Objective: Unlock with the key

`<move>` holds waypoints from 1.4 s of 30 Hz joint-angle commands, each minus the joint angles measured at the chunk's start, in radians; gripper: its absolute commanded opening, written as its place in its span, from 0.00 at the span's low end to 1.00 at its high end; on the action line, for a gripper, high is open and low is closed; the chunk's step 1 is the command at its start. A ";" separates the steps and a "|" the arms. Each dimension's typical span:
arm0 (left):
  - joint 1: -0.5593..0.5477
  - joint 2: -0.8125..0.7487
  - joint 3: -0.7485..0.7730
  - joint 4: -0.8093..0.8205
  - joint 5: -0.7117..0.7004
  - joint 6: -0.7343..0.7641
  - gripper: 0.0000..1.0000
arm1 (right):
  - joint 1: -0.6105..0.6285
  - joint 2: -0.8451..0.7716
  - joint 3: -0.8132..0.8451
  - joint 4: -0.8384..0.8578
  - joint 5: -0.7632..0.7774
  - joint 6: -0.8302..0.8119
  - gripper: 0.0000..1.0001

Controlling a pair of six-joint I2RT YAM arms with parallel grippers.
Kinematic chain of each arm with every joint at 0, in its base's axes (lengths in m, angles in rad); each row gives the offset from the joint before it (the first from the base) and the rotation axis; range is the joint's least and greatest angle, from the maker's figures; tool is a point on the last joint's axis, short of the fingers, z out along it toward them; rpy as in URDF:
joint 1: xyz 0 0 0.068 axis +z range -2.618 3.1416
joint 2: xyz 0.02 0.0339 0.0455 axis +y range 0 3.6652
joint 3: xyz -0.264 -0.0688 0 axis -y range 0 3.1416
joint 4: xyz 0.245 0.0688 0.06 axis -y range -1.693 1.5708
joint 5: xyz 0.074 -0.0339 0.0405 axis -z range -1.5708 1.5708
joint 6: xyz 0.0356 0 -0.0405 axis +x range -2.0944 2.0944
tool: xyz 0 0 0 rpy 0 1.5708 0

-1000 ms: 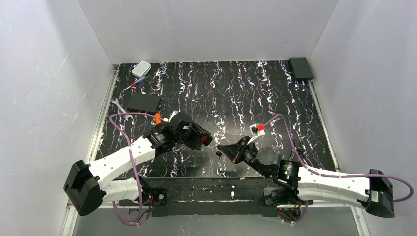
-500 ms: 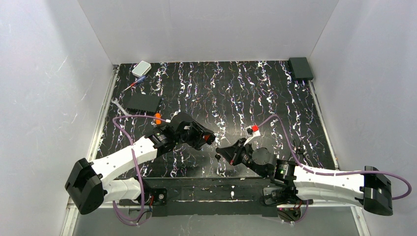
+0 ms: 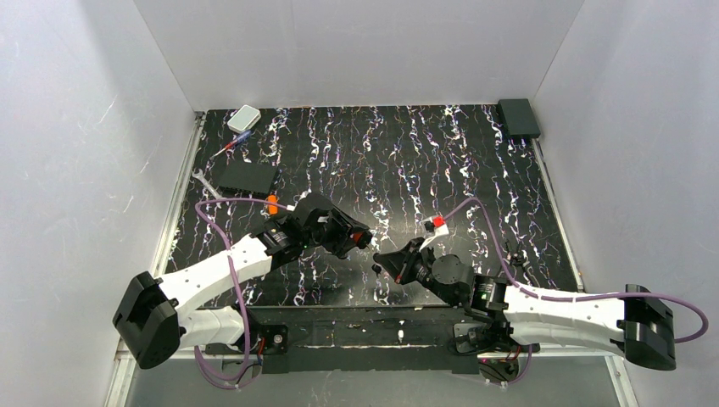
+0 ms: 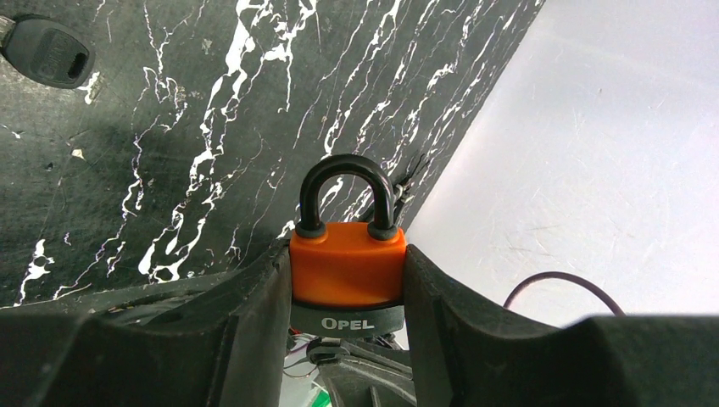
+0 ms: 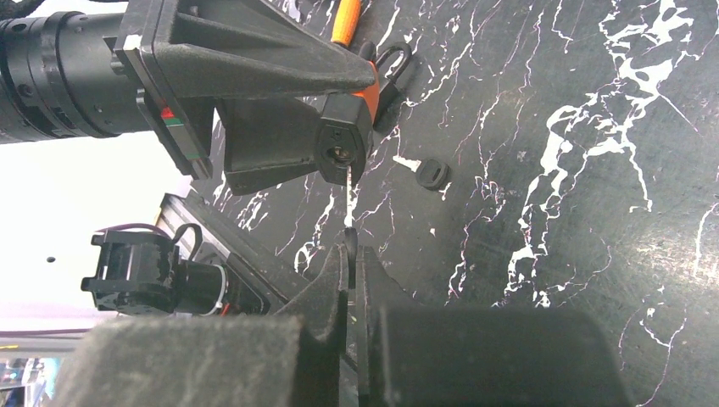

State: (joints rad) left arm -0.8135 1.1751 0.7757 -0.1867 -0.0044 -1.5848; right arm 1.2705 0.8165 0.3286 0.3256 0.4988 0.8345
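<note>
Pinching OPEL-marked padlock (image 4: pixel 348 267): left claw (image 4: pixel 347 254) | right claw (image 5: pixel 352 254) pressed together on key (image 5: pixel 350 240), aimed at keyhole (image 5: pixel 339 154)

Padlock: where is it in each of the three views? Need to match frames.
Top external: padlock sits left of centre, at the tip of the left tool, mostly hidden.
Left wrist: centre, orange body clamped between the fingers, shackle pointing up.
Right wrist: upper centre-left, keyhole end facing the camera.
Shared landmark: the left tool gripping it.
</note>
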 commanded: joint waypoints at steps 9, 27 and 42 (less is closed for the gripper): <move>0.006 0.012 0.016 0.015 0.034 0.006 0.00 | 0.001 0.021 0.035 0.078 0.030 -0.035 0.01; 0.005 0.021 0.002 0.039 0.041 0.006 0.00 | 0.000 0.055 0.049 0.081 0.083 -0.014 0.01; 0.004 0.024 -0.005 0.048 0.046 0.008 0.00 | 0.000 0.102 0.091 0.073 0.082 0.013 0.01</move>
State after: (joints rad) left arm -0.8043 1.2076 0.7750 -0.1757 0.0147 -1.5776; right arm 1.2709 0.9184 0.3641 0.3698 0.5457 0.8131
